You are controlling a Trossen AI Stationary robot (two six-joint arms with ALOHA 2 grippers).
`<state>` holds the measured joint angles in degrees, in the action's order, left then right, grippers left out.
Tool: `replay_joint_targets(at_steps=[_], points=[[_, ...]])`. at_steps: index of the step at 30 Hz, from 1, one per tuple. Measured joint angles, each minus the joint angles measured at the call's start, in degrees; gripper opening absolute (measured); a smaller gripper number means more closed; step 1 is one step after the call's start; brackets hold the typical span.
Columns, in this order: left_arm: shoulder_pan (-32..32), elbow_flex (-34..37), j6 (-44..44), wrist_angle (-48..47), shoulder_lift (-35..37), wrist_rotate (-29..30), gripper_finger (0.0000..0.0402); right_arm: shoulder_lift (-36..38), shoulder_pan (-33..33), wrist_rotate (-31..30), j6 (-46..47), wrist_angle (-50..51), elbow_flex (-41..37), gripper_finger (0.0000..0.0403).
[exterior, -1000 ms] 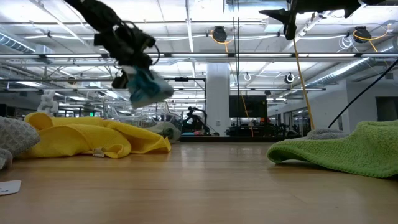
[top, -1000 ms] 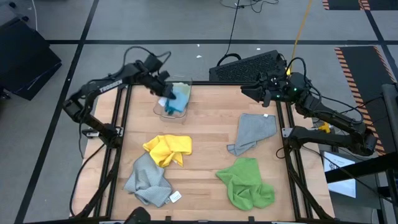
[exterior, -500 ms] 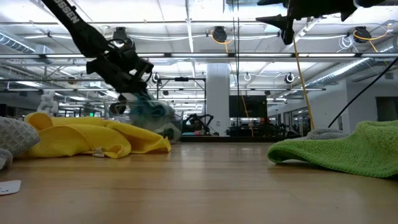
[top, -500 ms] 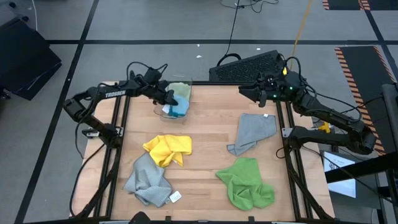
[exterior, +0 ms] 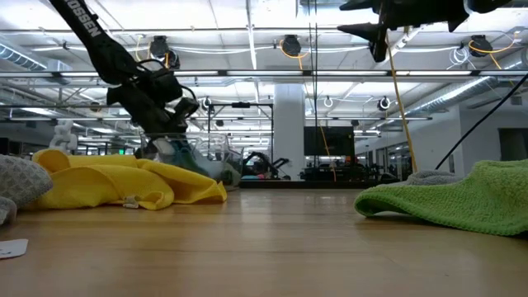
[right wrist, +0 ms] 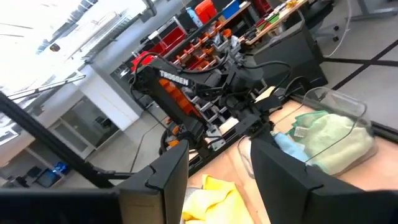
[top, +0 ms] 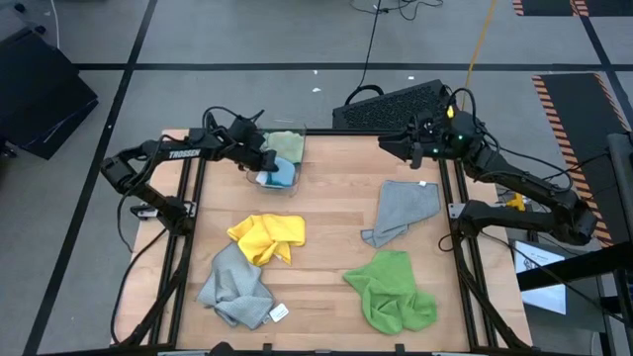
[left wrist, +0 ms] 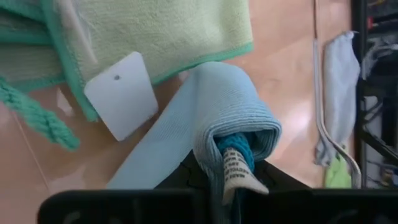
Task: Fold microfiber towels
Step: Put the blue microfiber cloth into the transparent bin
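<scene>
Wooden bench (top: 326, 213) fills the centre of the high view, the two dark arms reaching in from its left and right edges. Bright green towel (top: 391, 290) lies crumpled at lower right of the bench; in the low view it sits as a heap at the right edge of frame. Grey towel with a white tag (top: 237, 287) is bunched at lower left. A second grey towel (top: 404, 211) lies loosely spread at right of centre, just below the right arm. Yellow towel (top: 266, 237) is crumpled left of centre, touching the upper edge of the lower-left grey towel. Clear plastic bin (top: 278, 158) stands at the upper left of the bench. Inside it the pale green towel (top: 285, 144) lies folded toward the far side, with the light blue towel (top: 280, 175) just beside it toward the near side. Left gripper (top: 261, 163) reaches into the bin from the left and is clenched on the light blue towel; the left wrist view shows a fold of that cloth (left wrist: 224, 118) pinched between the fingers, a white tag (left wrist: 122, 95) lying on the pale green towel next to it. Right gripper (top: 392, 146) hovers above the upper right of the bench, fingers parted, grasping nothing.
</scene>
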<state>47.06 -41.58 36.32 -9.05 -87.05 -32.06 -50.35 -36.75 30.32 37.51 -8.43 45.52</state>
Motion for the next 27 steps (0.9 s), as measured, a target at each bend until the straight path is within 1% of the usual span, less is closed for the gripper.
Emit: replay_joint_targets(at_steps=[2, 3, 8, 10, 12, 14, 16, 18, 24, 27], points=[[-0.05, 0.0, 0.0, 0.1, 0.0, 0.51, 0.0048, 0.02, -0.4, 0.87, 0.72, -0.2, 0.0, 0.0164], [-0.08, 0.0, 0.0, 0.09, 0.02, 0.52, 0.006, 0.02, -0.48, 1.39, 0.94, -0.21, 0.0, 0.0164], [-0.63, -0.26, 0.03, 0.08, 0.31, 0.84, 0.0159, 0.02, -0.46, 1.53, 1.21, -0.28, 0.0, 0.0164], [-0.23, -0.31, -0.24, -0.23, 0.64, -0.41, 0.0195, 0.02, -0.46, 1.54, 1.59, -0.28, 0.0, 0.0164], [0.71, -0.22, -0.51, -1.05, 1.43, -2.38, 0.0222, 0.02, -0.46, 1.92, 2.02, -0.3, 0.0, 0.0164], [1.21, -0.69, -0.66, -3.53, 2.1, -3.34, 0.0239, 0.02, -0.46, 3.05, 2.12, -0.3, 0.0, 0.0164], [1.93, -1.89, -2.21, -8.59, 3.36, -3.41, 0.0245, 0.02, -0.46, 3.07, 2.3, -0.3, 0.0, 0.0164], [2.31, -3.79, -4.94, -12.55, 4.13, -3.3, 0.0244, 0.02, -0.46, 3.06, 2.3, -0.3, 0.0, 0.0164], [2.85, -9.13, -9.88, -21.12, 5.52, -3.29, 0.0216, 0.02, -0.46, 3.06, 2.17, -0.3, 0.0, 0.0164], [2.85, -13.41, -12.02, -28.46, 5.42, -3.25, 0.0201, 0.02, -0.46, 3.07, 2.27, -0.3, 0.0, 0.0164]])
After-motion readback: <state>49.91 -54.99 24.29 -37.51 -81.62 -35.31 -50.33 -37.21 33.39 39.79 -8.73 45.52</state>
